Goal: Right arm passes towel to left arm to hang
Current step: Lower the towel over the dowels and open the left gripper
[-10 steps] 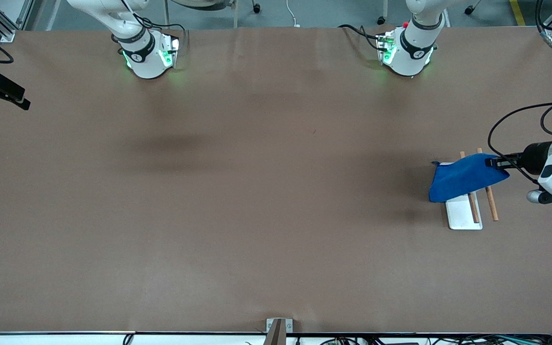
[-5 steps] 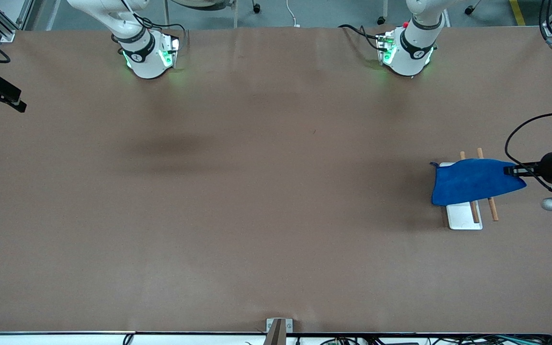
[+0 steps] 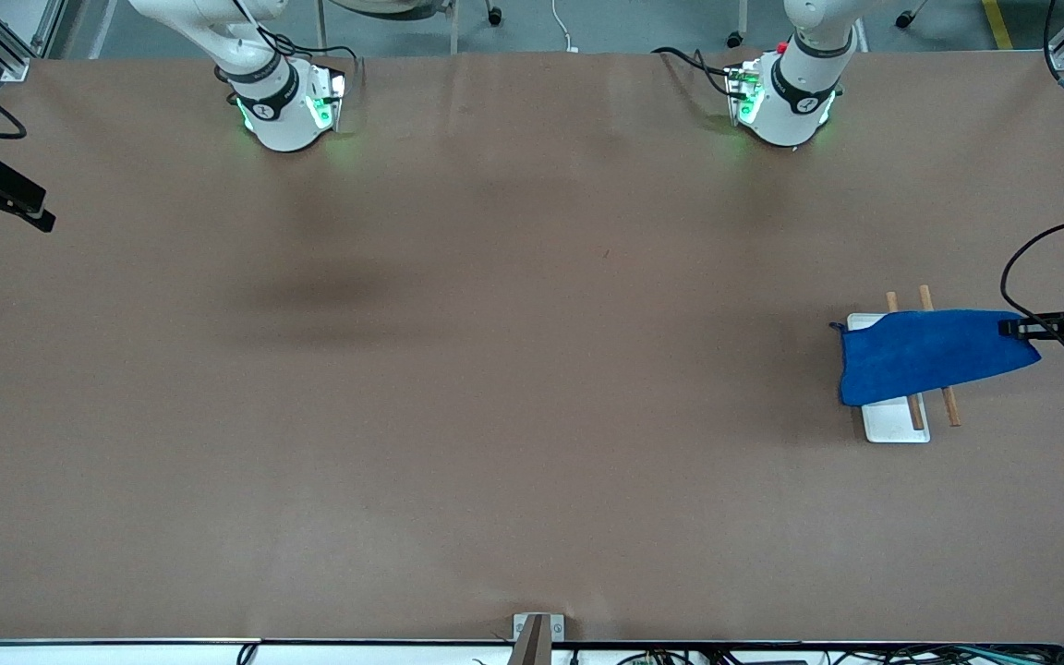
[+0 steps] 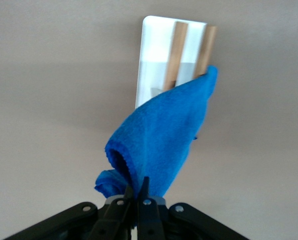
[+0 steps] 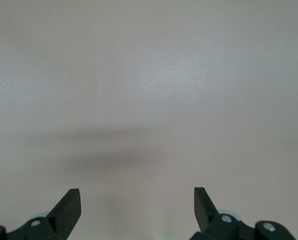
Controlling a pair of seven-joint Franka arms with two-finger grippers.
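Note:
The bright blue towel (image 3: 929, 356) lies draped across two wooden rods (image 3: 949, 405) of a small rack with a white base (image 3: 892, 420), at the left arm's end of the table. My left gripper (image 3: 1017, 328) is shut on the towel's end that points toward the table's edge and holds it stretched out. In the left wrist view the towel (image 4: 164, 135) hangs from the shut left gripper (image 4: 137, 187) over the rods (image 4: 176, 50) and the base (image 4: 156, 40). My right gripper (image 3: 33, 208) waits open and empty over the table's edge at the right arm's end (image 5: 137, 200).
Brown table (image 3: 532, 369) with both arm bases (image 3: 287, 106) (image 3: 786, 102) along its edge farthest from the front camera. A small metal bracket (image 3: 537, 633) sits at the nearest edge. Black cables (image 3: 1040, 249) loop above the left gripper.
My left gripper has moved toward the table's edge at the left arm's end, pulling the towel farther across the rods and stretching it flatter. The right gripper has barely shifted.

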